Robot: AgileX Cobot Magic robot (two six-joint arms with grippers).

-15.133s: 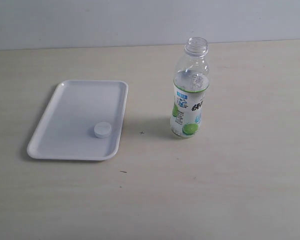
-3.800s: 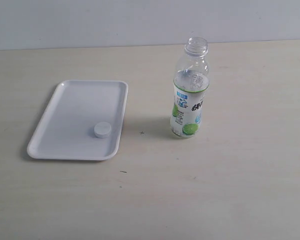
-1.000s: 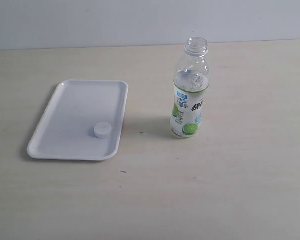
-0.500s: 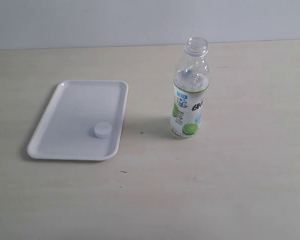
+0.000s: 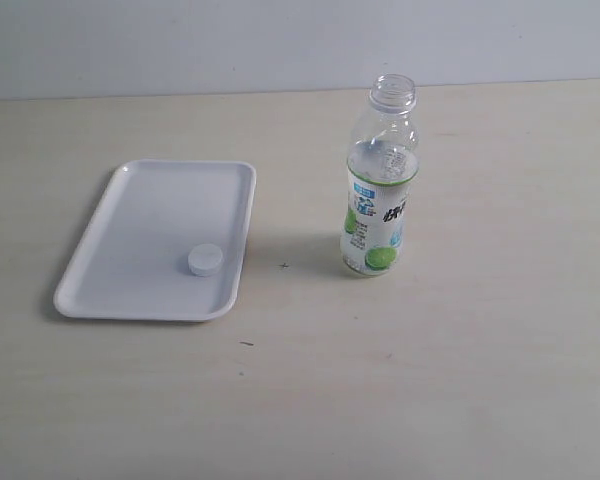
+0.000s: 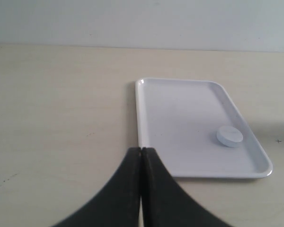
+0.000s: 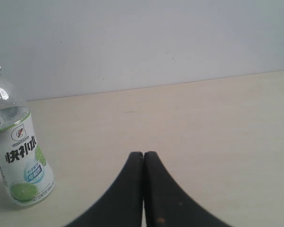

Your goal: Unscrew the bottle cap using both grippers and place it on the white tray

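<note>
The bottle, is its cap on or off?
Off. The bottle neck is bare, and the bottle cap lies on the white tray.

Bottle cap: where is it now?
In the exterior view the bottle cap lies on the white tray, left of centre, by the tray's right rim, the side facing the bottle.

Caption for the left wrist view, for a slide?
Shut left gripper faces the white tray, bottle cap lying on it.

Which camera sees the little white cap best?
The left wrist view: the cap looks biggest there, lying on the tray. The exterior view shows it smaller; the right wrist view misses it.
</note>
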